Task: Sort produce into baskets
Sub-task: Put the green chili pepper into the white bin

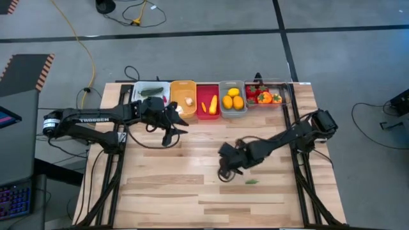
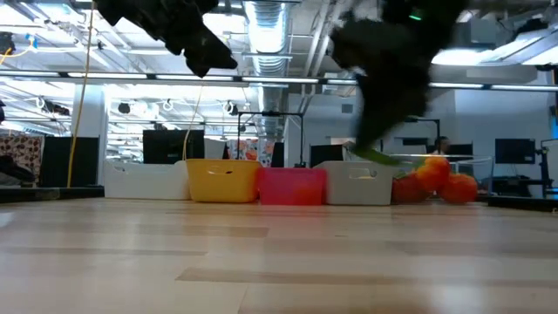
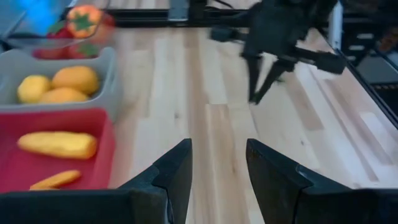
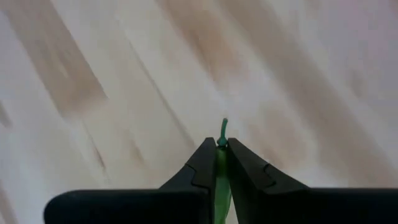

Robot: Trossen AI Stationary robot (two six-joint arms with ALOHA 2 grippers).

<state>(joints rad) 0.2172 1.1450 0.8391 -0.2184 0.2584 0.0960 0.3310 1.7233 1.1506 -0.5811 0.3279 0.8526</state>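
My right gripper (image 4: 222,144) is shut on a small green piece with a thin stem (image 4: 223,127), above the middle-right of the table (image 1: 246,178). The piece also shows in the low view (image 2: 377,157). My left gripper (image 3: 217,163) is open and empty, above the table in front of the orange basket (image 1: 183,97). Along the far edge stand, left to right, a white basket (image 1: 148,97), the orange one, a red basket (image 1: 208,110), a grey basket (image 1: 232,86) and a clear basket (image 1: 281,86), each holding produce. My right gripper pinches the green piece between its two fingers. Its body (image 4: 221,180) lies in the gap along the fingers, and its thin stem end sticks out past the fingertips. In the low view the piece is clear of the table, under the dark gripper.
The white basket holds a green piece (image 1: 152,91), the orange one a white garlic (image 1: 189,101). The red basket holds yellow and orange pieces (image 3: 57,144), the grey one lemons (image 3: 62,79), the clear one red and orange produce (image 1: 263,96). Bare wood lies along the table's near half.
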